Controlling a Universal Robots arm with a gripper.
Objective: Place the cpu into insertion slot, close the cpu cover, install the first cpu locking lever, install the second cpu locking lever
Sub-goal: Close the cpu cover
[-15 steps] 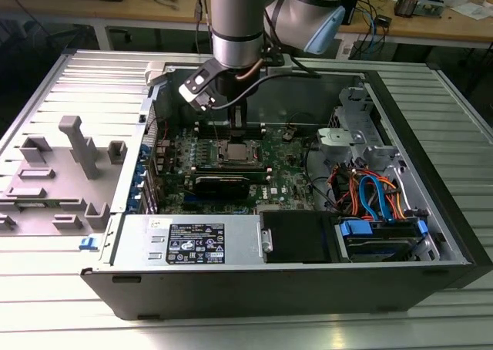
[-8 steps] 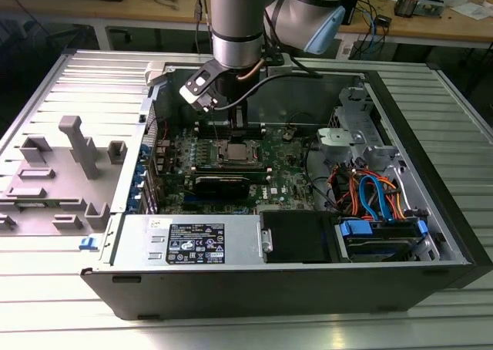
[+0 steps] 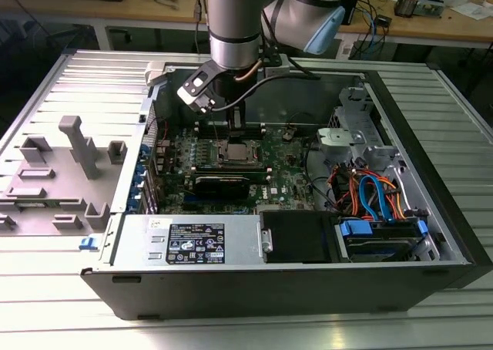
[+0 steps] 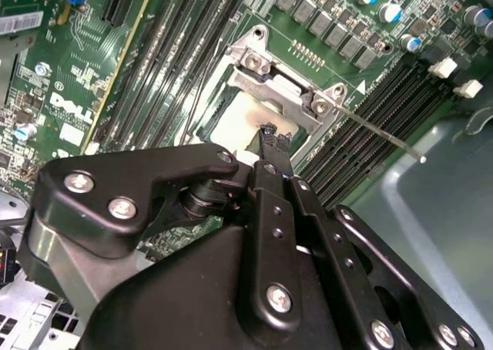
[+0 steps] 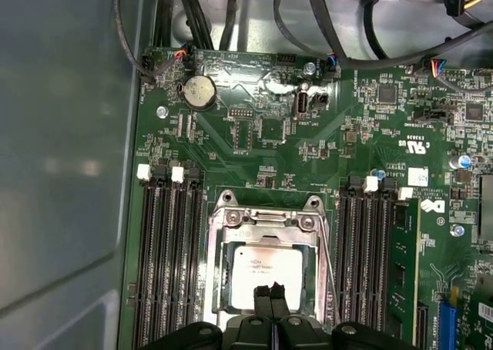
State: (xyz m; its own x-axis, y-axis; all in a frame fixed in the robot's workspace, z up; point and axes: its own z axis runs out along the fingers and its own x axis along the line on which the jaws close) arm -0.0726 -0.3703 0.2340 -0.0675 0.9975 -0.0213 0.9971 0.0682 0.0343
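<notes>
The gripper (image 5: 269,292) has its fingers pressed together, gripping nothing. Directly beneath the fingertips the cpu (image 5: 267,267) sits in the insertion slot (image 5: 214,277), with the cpu cover (image 5: 266,220) lying framed around it. A thin locking lever (image 4: 385,138) juts out just beside the gripper

Exterior view overlooks the whole case (image 3: 269,290); both wrist views face the cpu (image 4: 237,121) (image 5: 267,267) closely.
</notes>
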